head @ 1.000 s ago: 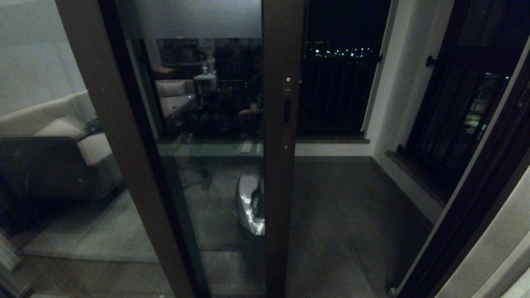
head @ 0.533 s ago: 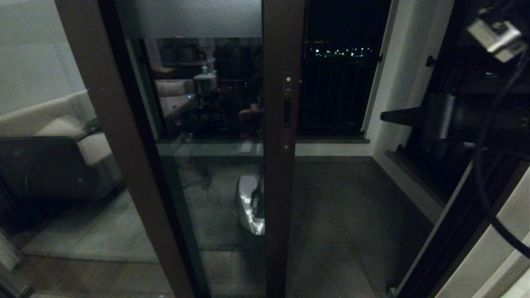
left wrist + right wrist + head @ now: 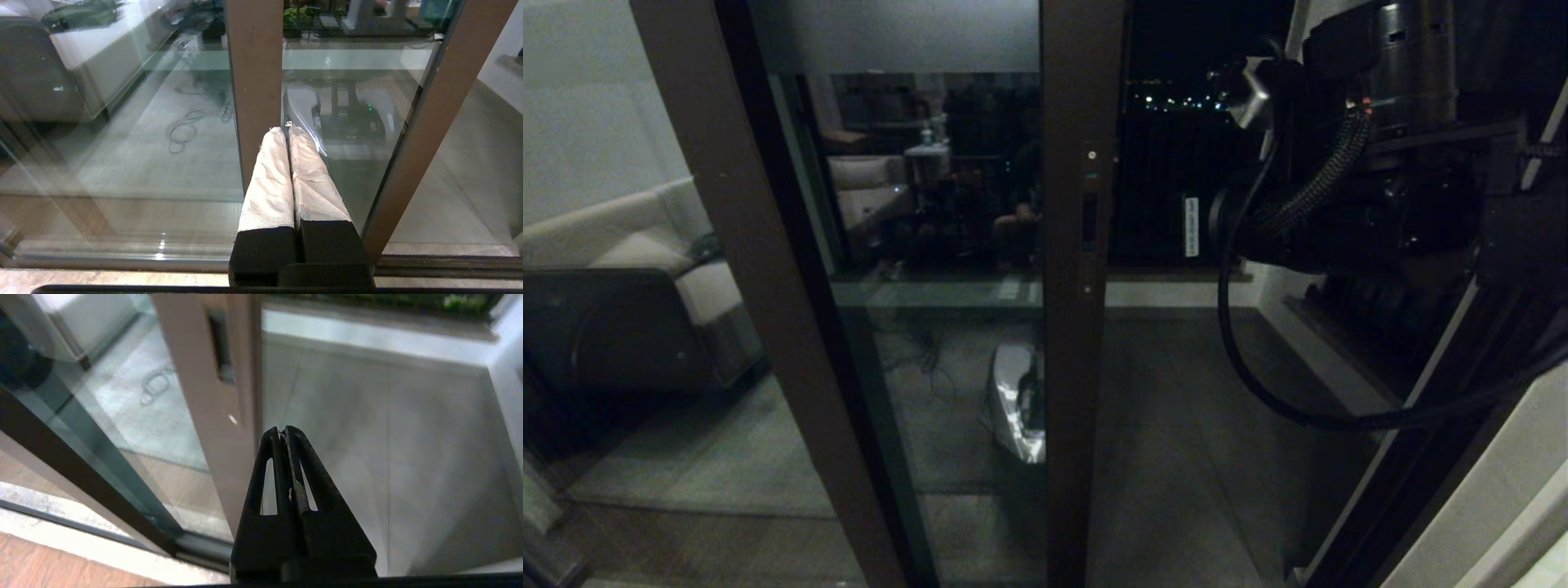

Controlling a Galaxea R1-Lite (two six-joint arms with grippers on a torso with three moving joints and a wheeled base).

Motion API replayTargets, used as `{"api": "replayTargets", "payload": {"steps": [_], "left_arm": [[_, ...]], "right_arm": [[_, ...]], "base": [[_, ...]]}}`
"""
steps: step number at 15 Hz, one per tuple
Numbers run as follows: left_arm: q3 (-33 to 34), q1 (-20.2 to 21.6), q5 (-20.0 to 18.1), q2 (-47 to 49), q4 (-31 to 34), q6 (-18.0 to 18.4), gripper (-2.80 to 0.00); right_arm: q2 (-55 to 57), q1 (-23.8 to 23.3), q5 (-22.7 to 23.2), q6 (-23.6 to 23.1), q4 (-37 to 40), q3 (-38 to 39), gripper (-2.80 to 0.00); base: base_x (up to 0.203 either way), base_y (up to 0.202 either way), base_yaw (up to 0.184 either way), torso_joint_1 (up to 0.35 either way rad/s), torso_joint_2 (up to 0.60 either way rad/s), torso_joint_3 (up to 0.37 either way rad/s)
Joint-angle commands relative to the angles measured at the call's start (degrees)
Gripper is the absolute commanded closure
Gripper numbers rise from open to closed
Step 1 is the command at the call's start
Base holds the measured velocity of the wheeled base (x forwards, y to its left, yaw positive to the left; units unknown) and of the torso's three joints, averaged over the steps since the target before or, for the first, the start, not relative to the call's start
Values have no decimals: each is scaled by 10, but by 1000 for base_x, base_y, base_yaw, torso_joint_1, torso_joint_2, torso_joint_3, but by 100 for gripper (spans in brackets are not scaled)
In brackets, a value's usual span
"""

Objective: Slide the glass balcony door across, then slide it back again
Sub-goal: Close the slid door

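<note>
1. Dead centre of the head view stands the tall clear glass balcony door in its dark brown metal frame [image 3: 1081, 327], partly slid over, with open balcony floor [image 3: 1192, 425] showing at 3 o'clock of its edge stile.
2. That stile carries a narrow recessed black handle [image 3: 1088, 222] with silver screws above and below it.
3. Right gripper [image 3: 283, 435] has its black fingers [image 3: 300, 486] clenched together on nothing, tips just beside the stile's free edge and a bit below the handle; I can't tell if they touch.
4. Left gripper [image 3: 286, 131], white-wrapped fingers [image 3: 271, 179] also pressed shut and empty, sits low near the glass, looks parked.
5. My read: first slide hasn't really started, this is the approach.
6. Next move needs the closed right fingers set against the stile edge or into the handle recess, then a steady sideways push along the track.
</note>
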Motion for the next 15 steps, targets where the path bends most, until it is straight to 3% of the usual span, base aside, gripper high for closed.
{"api": "replayTargets", "payload": {"steps": [1, 4, 5, 15], "left_arm": [[0, 0, 0, 0, 0, 0, 0], [0, 0, 0, 0, 0, 0, 0], [0, 0, 0, 0, 0, 0, 0], [0, 0, 0, 0, 0, 0, 0]], "right_arm": [[46, 17, -1, -11, 6, -57, 0], [84, 36, -4, -17, 48, -113, 0], [94, 37, -4, -18, 51, -119, -280], [165, 12, -24, -16, 117, -219, -280]], "base": [[0, 0, 0, 0, 0, 0], [0, 0, 0, 0, 0, 0], [0, 0, 0, 0, 0, 0], [0, 0, 0, 0, 0, 0]]}}
